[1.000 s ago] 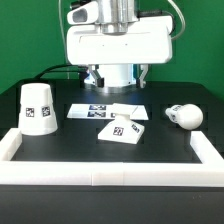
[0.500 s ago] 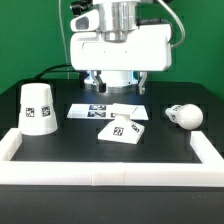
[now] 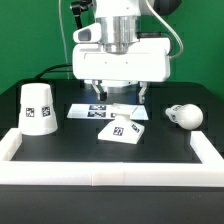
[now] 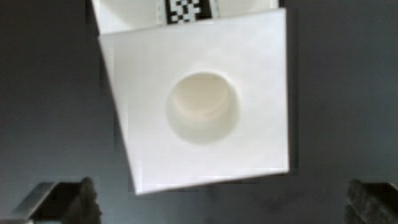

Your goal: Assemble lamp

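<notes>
- the gripper (image 3: 115,94) hangs over the base (image 3: 122,129), its fingers (image 4: 54,201) wide apart with nothing between them.
- the base lies flat on the table (image 3: 150,150), just beside the marker board (image 3: 98,108); we cannot tell whether they touch.
- the shade (image 3: 38,108) stands well apart on the exterior view's left, and the bulb (image 3: 183,115) lies well apart on its right.
- we judge the step in hand to be gripping the base, with nothing of the lamp joined yet.
- in the wrist view the base sits skewed to the line between the fingers, so we should turn the wrist until the pads face two opposite edges squarely.
- we should centre over the socket (image 4: 199,100) before going down, so both fingers clear the edges.
- the base is tall, so we need only go down to its raised top plate, without striking it.
- we should close slowly; an off-centre squeeze would likely spin the base or push it onto the marker board.
</notes>
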You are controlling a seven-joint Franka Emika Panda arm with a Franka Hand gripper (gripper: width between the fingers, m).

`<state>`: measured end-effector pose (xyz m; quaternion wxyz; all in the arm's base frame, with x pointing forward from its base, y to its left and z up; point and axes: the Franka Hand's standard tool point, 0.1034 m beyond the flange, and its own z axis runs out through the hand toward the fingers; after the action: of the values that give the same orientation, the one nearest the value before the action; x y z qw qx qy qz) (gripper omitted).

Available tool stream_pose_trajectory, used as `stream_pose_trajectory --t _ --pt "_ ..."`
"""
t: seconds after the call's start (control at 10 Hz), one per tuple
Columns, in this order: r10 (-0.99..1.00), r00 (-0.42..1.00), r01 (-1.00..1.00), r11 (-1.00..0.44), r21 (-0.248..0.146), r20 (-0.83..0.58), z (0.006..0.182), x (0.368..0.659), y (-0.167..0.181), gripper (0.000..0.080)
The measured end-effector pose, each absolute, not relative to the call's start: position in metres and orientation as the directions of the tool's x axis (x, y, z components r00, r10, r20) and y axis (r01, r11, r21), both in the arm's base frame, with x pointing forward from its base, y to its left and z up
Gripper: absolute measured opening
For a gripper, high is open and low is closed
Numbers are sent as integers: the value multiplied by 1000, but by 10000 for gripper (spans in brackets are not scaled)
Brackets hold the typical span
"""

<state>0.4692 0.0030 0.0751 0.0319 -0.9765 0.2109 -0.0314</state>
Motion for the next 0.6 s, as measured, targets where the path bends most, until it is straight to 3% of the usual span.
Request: stream_pose_trajectory --t 0.6 --pt "-361 931 -358 -932 -62 48 53 464 8 699"
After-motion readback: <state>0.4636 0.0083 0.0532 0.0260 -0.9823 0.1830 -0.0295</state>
